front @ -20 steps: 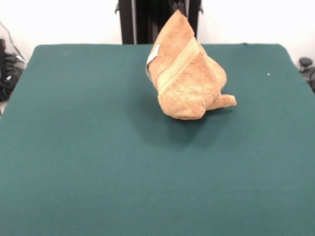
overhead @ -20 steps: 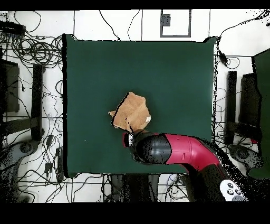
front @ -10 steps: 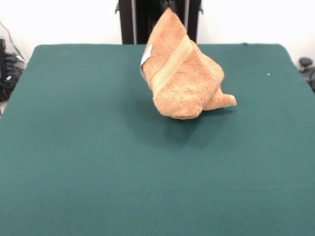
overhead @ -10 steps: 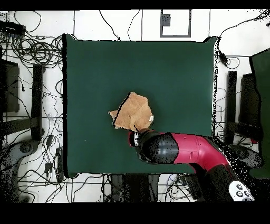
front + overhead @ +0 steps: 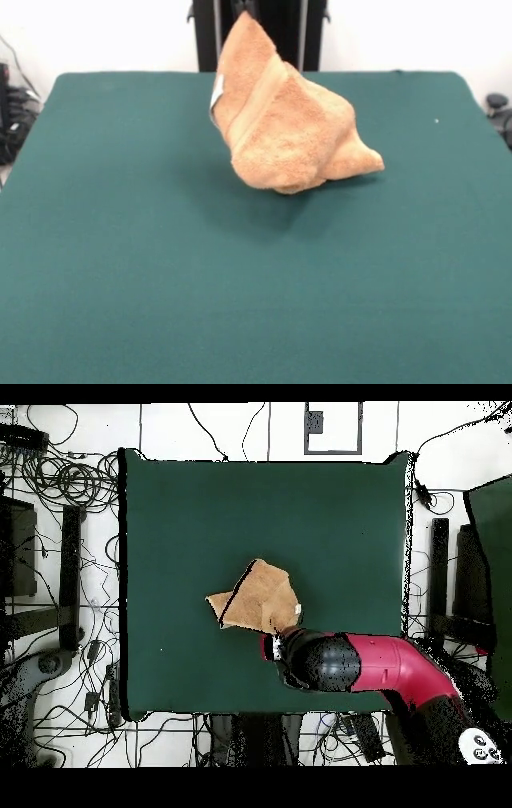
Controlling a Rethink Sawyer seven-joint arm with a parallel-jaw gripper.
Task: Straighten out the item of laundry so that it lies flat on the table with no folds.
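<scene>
My terry towel [image 5: 284, 132] hangs bunched from one raised corner, its low end resting on the green table [image 5: 144, 272] near the middle. My gripper is hidden, so I cannot tell how it stands. I judge a slow drag away from the resting end would spread the folds flat.
</scene>
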